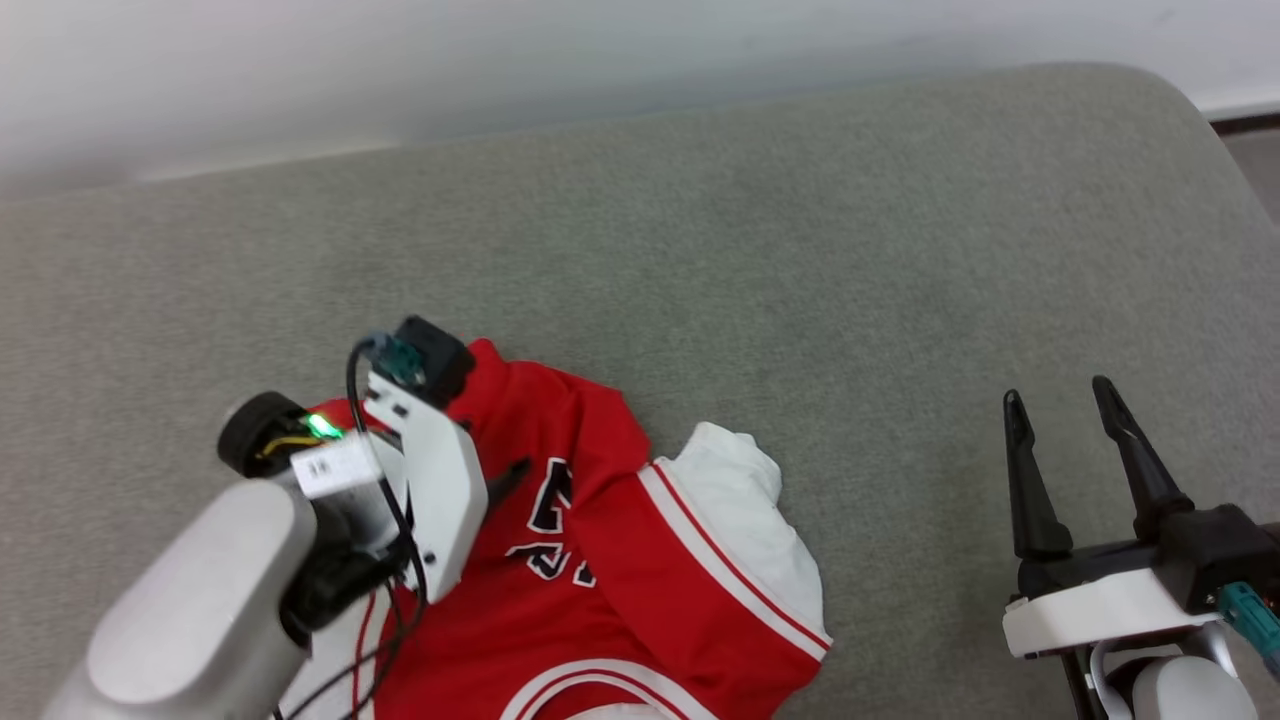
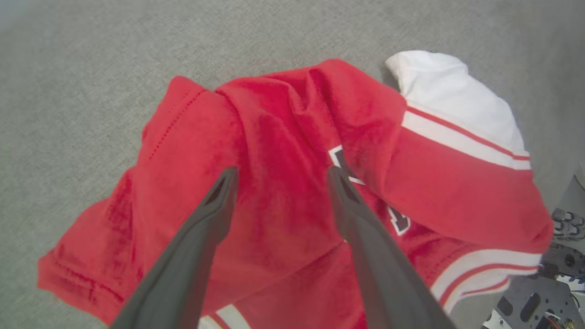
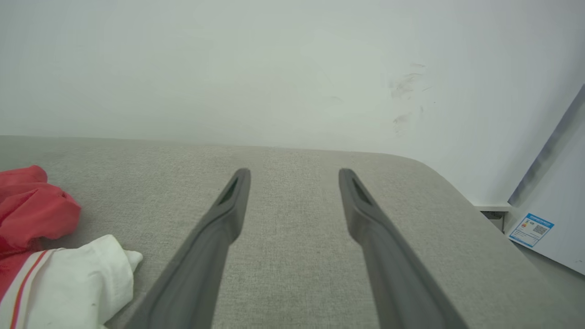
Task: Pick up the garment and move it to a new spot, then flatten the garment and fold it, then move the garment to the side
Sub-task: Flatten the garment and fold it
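Left gripper (image 2: 282, 171), jaws spread wide and holding nothing, is poised over the crumpled garment (image 2: 283, 137). Its two fingers point down at a raised red fold beside the number print (image 2: 340, 162). Whether the tips touch the cloth cannot be told.

Right gripper (image 1: 1056, 392), also open and empty, stands well apart from the garment on its right, over bare cushion (image 1: 800, 250).

Cushion: grey woven fabric under and around the garment, with broad free area beyond it toward the wall (image 3: 274, 68).

Garment: a loose heap at the near left of the cushion. Its red body is bunched, with a striped band folded across its right part. Its lower edge runs out of the head view.

Sleeve (image 1: 740, 500): white, at the garment's right edge, on the side nearest the right gripper.

Print: black with a white outline, at the garment's middle, partly buried in folds.

Step in hand, as judged: the pick-up before the move to a new spot.
- The fingers should straddle the raised fold and go deep enough to trap cloth between both pads before closing.
- A shallow pinch is likely to slip as the weight comes on.
- A hold near the shoulder or hem would let the heap hang open and ease later flattening.
- The lift should bring the sleeve clear of the cushion before travel.

Containers: nothing pictured serves as one; the garment lies directly on the cushion.
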